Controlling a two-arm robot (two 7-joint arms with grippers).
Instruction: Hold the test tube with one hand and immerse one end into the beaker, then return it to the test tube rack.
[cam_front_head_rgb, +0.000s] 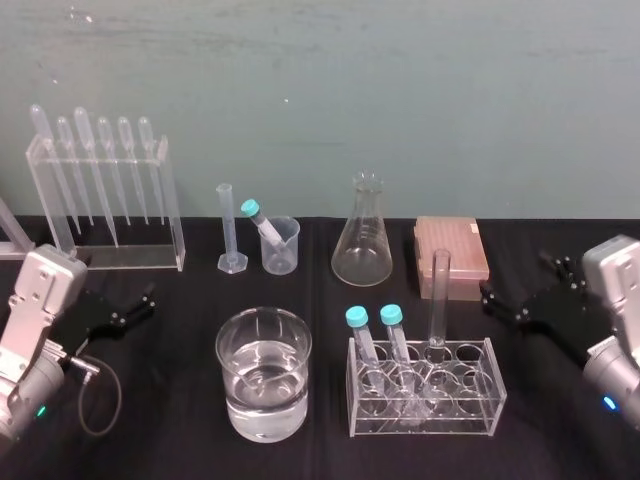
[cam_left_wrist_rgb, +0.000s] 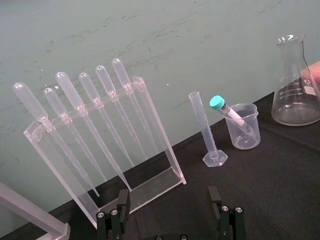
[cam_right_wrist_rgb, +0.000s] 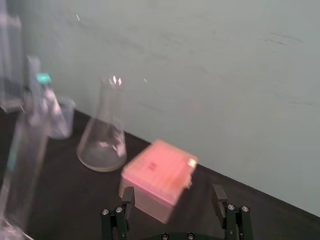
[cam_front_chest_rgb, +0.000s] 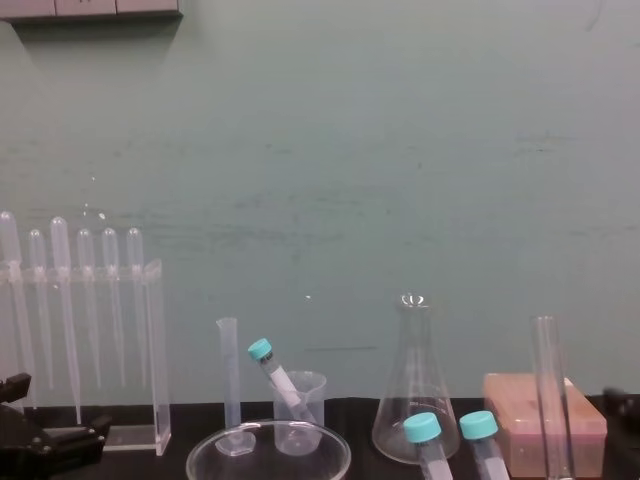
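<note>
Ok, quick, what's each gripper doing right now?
Left gripper: open, holding nothing.
Right gripper: open, holding nothing.

The beaker (cam_front_head_rgb: 228, 385) stands front and centre; just right of it the test tube rack (cam_front_head_rgb: 495, 395) holds two capped tubes (cam_front_head_rgb: 362, 340) and, right of them, the test tube (cam_front_head_rgb: 439, 295). Along the back, left to right, stand a pipette stand (cam_front_head_rgb: 172, 215), cylinder (cam_front_head_rgb: 228, 225), small cup (cam_front_head_rgb: 285, 250) holding a slanted tube (cam_front_head_rgb: 262, 222), flask (cam_front_head_rgb: 363, 240) and box (cam_front_head_rgb: 452, 255).

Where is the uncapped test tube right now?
In the head view, the test tube stands upright in the clear rack right of centre, beside two teal-capped tubes, with the pink box behind it.
</note>
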